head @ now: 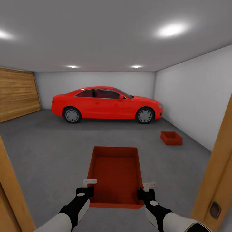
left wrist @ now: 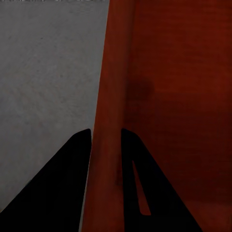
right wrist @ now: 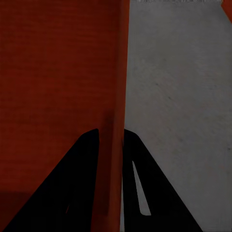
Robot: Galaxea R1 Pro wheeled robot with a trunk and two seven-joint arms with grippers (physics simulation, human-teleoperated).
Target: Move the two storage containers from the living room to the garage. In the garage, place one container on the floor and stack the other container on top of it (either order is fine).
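An orange-red storage container (head: 116,174) hangs in front of the robot above the dark grey concrete floor (head: 48,148), gripped on both long walls. The left gripper (head: 86,188) has its jaws closed on the left wall (the wrist view shows that wall pinched between the two dark fingers (left wrist: 58,188)); the right gripper (head: 147,190) is clamped likewise on the right wall. A second storage container (head: 171,138) sits on the floor ahead to the right, near the white wall (head: 196,96). Beyond stands a red car (head: 106,103), with a wooden garage door (head: 17,93) at the left. Wooden door-frame edges (head: 216,174) flank the view.
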